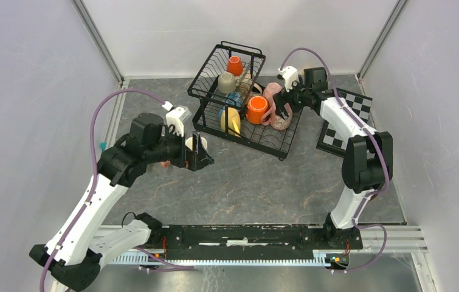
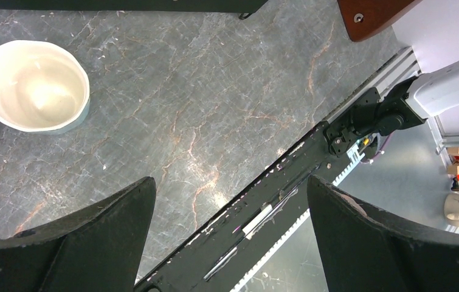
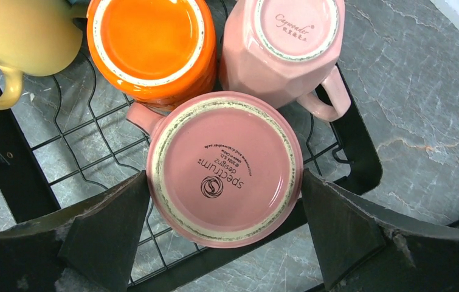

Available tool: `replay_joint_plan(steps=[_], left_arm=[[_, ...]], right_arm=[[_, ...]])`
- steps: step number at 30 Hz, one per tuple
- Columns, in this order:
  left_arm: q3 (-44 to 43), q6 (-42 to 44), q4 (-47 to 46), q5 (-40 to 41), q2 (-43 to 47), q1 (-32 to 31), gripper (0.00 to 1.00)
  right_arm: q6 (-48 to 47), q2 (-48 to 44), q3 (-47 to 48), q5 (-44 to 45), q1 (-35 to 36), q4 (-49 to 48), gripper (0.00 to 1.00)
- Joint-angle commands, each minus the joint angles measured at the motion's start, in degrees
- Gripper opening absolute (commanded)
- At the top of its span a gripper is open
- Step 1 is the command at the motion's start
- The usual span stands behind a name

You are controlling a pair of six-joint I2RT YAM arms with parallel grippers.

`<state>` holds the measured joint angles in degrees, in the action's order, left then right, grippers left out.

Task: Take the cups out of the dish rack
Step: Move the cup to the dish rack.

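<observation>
The black wire dish rack (image 1: 211,76) stands at the back middle. Its upper basket holds an orange cup (image 1: 234,65) and a beige cup (image 1: 227,82). The lower tray holds yellow (image 1: 231,120), light blue (image 1: 234,98), orange (image 1: 257,109) and pink cups (image 1: 273,93). My right gripper (image 1: 284,111) is open above the tray's right end. In the right wrist view its jaws (image 3: 225,176) straddle an upside-down pink cup (image 3: 225,152), the fingertips close beside its base. My left gripper (image 1: 205,159) is open and empty over the table. A cream cup (image 2: 35,85) stands upright near it.
A black-and-white checkered board (image 1: 349,121) lies right of the rack. In the right wrist view an orange cup (image 3: 148,42), a second pink cup (image 3: 287,42) and a yellow cup (image 3: 20,36) crowd the held-around cup. A small pink object (image 1: 165,163) lies under the left arm.
</observation>
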<state>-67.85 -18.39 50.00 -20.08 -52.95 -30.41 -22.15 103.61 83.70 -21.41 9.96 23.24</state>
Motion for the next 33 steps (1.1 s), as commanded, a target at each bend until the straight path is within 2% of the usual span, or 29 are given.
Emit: replay_joint_plan(steps=[1,10,20,27,33], left_arm=[[-2.28,-0.37,0.03,-1.18,-0.27,-0.24,1.00],[-1.90,-1.18,-1.07,-1.54,-0.84,-0.26,1.00],[-0.36,-2.05,-2.87,-2.37,-0.68,-0.35,1.00],[0.66,-2.79,-3.64,-2.84,-0.06,-0.48,1.00],[1.44,-2.79,-3.76,-2.84,0.93,-0.48,1.00]], right_arm=[[-0.46,1.94,1.35,-1.63,-0.16,0.99,0.98],[6.95,-6.30,-7.85,-0.56,-0.01,-2.14,0.98],[21.97,-17.69,-19.61,6.10,3.67,-6.20,0.98],[21.20,-18.99,-19.71,15.66,8.63,-5.43,0.98],[14.97,-16.30,-14.24,13.58,8.62,-1.75,0.98]])
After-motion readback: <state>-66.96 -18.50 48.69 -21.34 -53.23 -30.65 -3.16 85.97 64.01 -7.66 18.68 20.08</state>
